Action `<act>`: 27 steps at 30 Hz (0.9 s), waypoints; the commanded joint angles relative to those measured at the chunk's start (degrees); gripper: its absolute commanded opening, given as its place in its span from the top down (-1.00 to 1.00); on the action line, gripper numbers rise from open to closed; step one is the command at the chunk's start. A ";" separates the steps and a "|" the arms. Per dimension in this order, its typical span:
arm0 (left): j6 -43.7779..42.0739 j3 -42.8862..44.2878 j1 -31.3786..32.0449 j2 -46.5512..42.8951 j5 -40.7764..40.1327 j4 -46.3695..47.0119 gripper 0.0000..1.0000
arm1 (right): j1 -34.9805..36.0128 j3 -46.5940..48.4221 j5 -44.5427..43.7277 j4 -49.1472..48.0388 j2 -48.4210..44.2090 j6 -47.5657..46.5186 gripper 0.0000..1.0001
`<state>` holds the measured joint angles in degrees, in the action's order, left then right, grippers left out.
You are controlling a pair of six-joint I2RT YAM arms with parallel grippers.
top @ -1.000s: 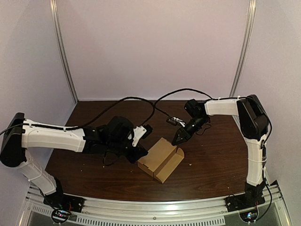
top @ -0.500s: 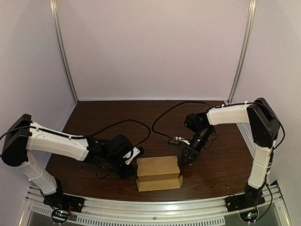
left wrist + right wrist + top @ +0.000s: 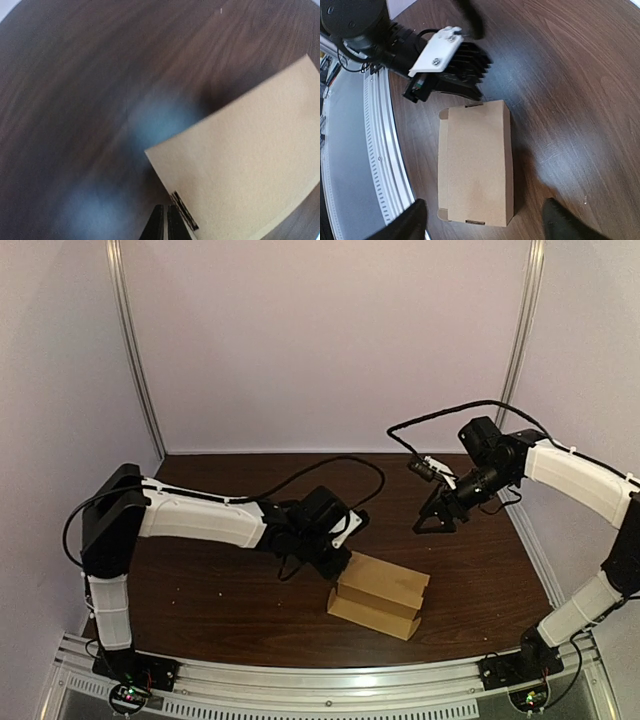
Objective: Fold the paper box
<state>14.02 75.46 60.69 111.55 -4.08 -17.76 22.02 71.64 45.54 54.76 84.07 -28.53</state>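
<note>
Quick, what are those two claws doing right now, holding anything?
Left gripper: shut, its tips at the end of the paper box, gripping nothing that shows.
Right gripper: open, empty, apart from the box.

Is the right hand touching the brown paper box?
No, in the top view the right hand hangs open above the dark wooden table, apart from the brown paper box.

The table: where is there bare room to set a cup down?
The widest bare patch is the front left of the table, between the left arm and the near rail. A smaller one lies right of the paper box. It is crowded mid-table, where the left fingers sit by the box, and below the right fingers.
</note>
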 commanded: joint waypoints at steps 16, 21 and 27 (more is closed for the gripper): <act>3.51 -13.27 -0.52 -12.84 0.80 12.65 0.24 | -4.76 7.23 8.50 30.58 3.38 -25.23 -0.81; 7.19 -23.99 0.90 -18.12 -0.59 20.12 0.14 | -1.01 -2.04 -7.78 21.20 -3.29 -29.40 -0.36; 7.34 -25.87 1.25 -17.59 1.86 19.79 0.16 | 8.65 -15.90 -23.87 7.63 -11.81 -36.75 -0.40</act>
<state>19.77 50.74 61.67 94.24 -3.53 -3.05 25.89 60.62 35.20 69.21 75.02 -58.26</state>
